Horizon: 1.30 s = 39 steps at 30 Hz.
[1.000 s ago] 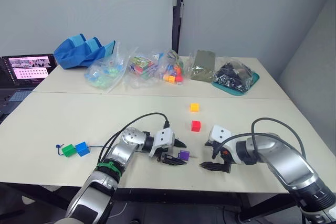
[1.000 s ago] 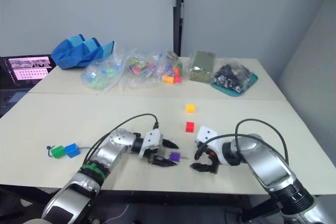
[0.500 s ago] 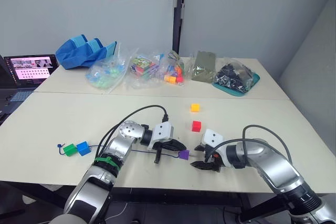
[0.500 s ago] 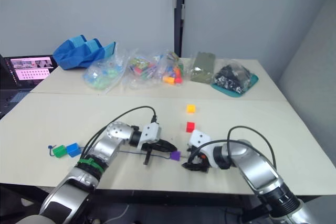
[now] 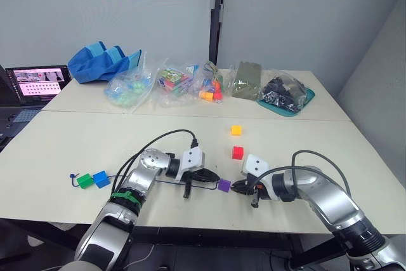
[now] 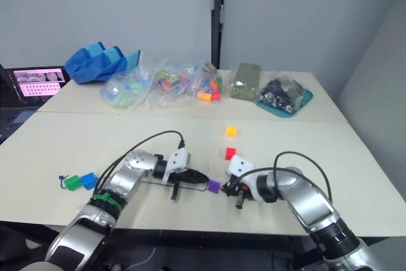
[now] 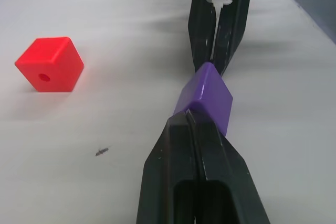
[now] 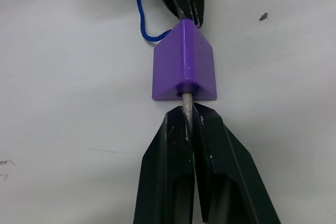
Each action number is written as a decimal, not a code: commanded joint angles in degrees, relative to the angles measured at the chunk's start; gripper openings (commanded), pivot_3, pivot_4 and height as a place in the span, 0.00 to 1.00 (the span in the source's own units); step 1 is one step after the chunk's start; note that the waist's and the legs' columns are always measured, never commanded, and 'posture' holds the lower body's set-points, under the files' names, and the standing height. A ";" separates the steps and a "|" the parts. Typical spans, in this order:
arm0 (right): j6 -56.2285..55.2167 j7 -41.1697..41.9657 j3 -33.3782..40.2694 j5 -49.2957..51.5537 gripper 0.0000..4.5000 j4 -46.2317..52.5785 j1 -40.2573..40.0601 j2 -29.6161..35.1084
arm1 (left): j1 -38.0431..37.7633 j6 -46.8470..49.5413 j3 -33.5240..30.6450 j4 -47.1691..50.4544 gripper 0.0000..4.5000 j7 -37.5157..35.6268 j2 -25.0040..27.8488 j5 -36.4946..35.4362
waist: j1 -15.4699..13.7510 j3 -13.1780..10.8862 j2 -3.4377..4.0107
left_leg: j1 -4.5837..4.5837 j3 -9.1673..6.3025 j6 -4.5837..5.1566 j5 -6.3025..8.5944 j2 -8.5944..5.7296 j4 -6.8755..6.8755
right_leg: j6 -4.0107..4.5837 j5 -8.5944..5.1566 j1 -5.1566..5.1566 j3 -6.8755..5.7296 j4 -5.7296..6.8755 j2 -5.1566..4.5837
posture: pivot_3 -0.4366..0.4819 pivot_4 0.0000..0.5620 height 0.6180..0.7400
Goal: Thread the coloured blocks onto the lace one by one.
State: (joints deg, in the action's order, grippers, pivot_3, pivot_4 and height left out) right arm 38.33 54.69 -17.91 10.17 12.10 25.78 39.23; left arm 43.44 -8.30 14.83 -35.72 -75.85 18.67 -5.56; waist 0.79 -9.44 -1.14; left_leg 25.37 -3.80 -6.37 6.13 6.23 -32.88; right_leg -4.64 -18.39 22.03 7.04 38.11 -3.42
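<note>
The purple block [image 8: 184, 66] lies near the table's front edge with the lace's pale tip [image 8: 186, 100] poking out of its hole. My right gripper [image 8: 185, 113] is shut on that tip. From the other side my left gripper [image 7: 191, 121] is shut against the block, where the dark-blue lace [image 8: 140, 22] comes out. The lace runs left to the green block [image 5: 84, 181] and the blue block [image 5: 99, 178], which sit side by side on it. The red block [image 5: 237, 152] and the yellow-orange block [image 5: 235, 130] lie loose farther back.
Clear bags of toy pieces [image 5: 171, 84] line the back table, with a teal tray [image 5: 285, 96] at the right and a blue fabric bag [image 5: 101, 60] at the left. A laptop [image 5: 35, 82] stands at far left. The front table edge is close to both grippers.
My right gripper moved left to the purple block and shut on the lace tip. My left gripper went from open around the block to shut behind it.
</note>
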 commanded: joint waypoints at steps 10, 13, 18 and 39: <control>0.36 -0.25 -0.30 -1.00 0.00 -0.14 0.02 0.51 | 0.13 -0.12 -1.03 4.15 0.92 -2.95 -0.27 -2.51 | -0.01 0.00 0.00 | 0.00 0.00 0.00 0.00 0.00 0.00 | 0.00 0.00 0.00 0.00 0.00 0.00 | 0.48 0.27 1.00; 0.55 -0.23 -0.39 -1.00 0.00 0.10 0.06 0.54 | -0.10 -0.82 0.03 3.90 0.92 -2.92 -0.60 -1.26 | -0.02 0.00 0.00 | 0.00 0.00 0.00 0.00 0.00 0.00 | 0.00 0.00 0.00 0.00 0.00 0.00 | 0.48 0.27 1.00; 2.16 -0.07 1.34 1.43 0.00 1.58 -0.07 -0.26 | 0.87 -1.57 0.24 2.43 0.92 -1.99 -1.36 -0.73 | 0.00 0.00 0.00 | 0.00 0.00 0.00 0.00 0.00 0.00 | 0.00 0.00 0.00 0.00 0.00 0.00 | 0.48 0.27 1.00; 16.47 0.39 14.10 14.32 1.00 18.72 -5.33 10.28 | 4.12 -4.25 2.65 -5.78 0.93 -2.79 -2.40 3.26 | 0.20 -0.01 0.00 | 0.08 0.00 0.01 0.00 -0.01 0.01 | 0.00 0.00 0.08 0.01 -0.01 0.00 | 0.48 0.27 1.00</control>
State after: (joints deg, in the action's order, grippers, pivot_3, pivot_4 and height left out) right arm 53.94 55.92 -5.89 23.34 28.49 20.37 48.87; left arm 45.88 -11.10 17.17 -40.90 -79.08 16.47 -3.23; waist 0.99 -9.45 -1.14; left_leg 25.45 -3.80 -6.36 6.13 6.23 -32.86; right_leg -4.64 -18.39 22.10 7.05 38.10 -3.42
